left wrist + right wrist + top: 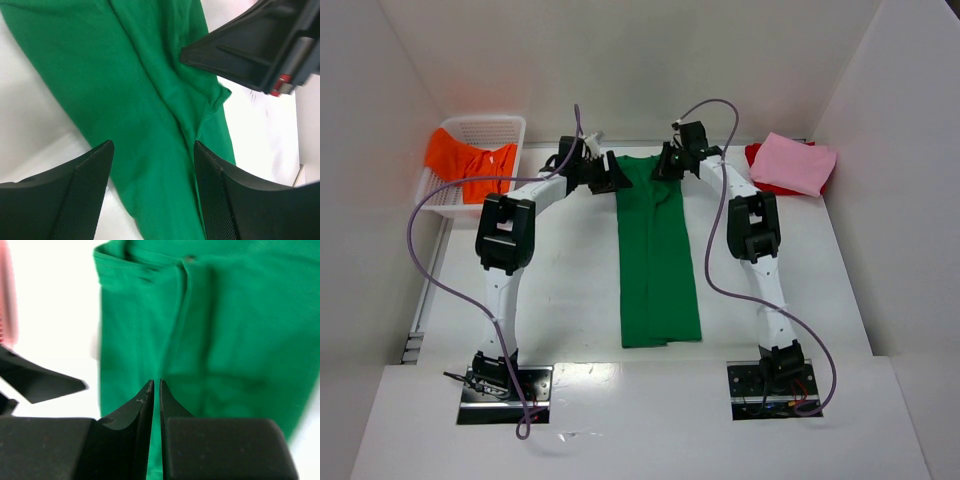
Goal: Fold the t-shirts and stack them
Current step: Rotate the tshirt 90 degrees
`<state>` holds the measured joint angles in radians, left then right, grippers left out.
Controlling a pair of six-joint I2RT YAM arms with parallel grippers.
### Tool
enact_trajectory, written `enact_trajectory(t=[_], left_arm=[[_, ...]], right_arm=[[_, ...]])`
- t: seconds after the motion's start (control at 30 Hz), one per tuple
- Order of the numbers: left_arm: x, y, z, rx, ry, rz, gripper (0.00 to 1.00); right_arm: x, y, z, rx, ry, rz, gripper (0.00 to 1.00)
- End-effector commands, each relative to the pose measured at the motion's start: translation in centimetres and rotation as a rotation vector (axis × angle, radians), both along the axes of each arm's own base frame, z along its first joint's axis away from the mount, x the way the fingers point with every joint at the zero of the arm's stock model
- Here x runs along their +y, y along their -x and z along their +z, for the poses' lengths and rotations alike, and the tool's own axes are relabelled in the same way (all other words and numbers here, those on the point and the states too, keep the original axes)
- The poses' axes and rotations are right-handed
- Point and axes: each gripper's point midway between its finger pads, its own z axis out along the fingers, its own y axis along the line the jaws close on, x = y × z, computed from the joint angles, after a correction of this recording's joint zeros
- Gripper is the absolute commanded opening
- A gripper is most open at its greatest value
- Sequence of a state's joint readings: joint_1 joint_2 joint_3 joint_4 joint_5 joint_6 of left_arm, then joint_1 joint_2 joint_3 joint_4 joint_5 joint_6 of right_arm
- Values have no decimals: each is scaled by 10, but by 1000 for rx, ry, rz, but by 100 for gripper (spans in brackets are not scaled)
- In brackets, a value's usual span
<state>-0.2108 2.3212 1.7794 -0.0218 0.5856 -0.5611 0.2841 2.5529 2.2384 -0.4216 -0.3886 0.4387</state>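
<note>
From above, the green t-shirt (658,250) lies in the middle of the desk (570,300), folded into a long narrow strip. The left tool (607,180) and the right tool (665,163) are at its far end, one on each side. An orange t-shirt (470,165) hangs in the basket (495,125) at far left. A pink t-shirt (795,162) lies on a red t-shirt (763,182) at far right.

In the left wrist view, the left tool (152,147) is spread wide above the green cloth.

In the right wrist view, the right tool (156,385) is pressed almost together, leaving only a thin slit. I cannot tell whether cloth is between its fingers.
</note>
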Motion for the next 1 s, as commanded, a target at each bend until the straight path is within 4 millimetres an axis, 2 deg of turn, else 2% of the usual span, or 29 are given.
enact_trajectory(t=[0.0, 0.23, 0.3, 0.37, 0.43, 0.53, 0.6, 0.67, 0.7, 0.73, 0.8, 0.97], left_arm=[[-3, -6, -1, -28, 20, 1, 72], [-1, -6, 0, -26, 26, 27, 72], [4, -6, -1, -25, 31, 37, 72], [3, -6, 5, -33, 46, 33, 73], [4, -3, 5, -29, 62, 14, 76], [1, 1, 7, -25, 77, -10, 79], [-1, 3, 14, -39, 85, -33, 80], [-1, 3, 19, -56, 83, -38, 81], [-1, 3, 19, -56, 82, -39, 81], [-1, 2, 21, -61, 77, -43, 83], [-1, 2, 23, -65, 72, -46, 83], [-1, 1, 25, -66, 71, -47, 84]], right_arm=[[40, 4, 22, -34, -57, 66, 13], [66, 18, 17, -12, -66, 102, 14], [73, 24, 15, -2, -60, 112, 18], [70, 23, 13, 0, -42, 93, 27], [57, 17, 21, -23, 6, 33, 41], [34, 5, 21, -40, 51, -33, 48], [19, -2, 35, -62, 61, -73, 48], [-3, -11, 31, -70, 107, -117, 48], [-6, -12, 37, -80, 111, -126, 50], [-22, -16, 35, -78, 129, -147, 50], [-39, -18, 30, -58, 146, -176, 50], [-59, -13, 19, -32, 150, -198, 50]])
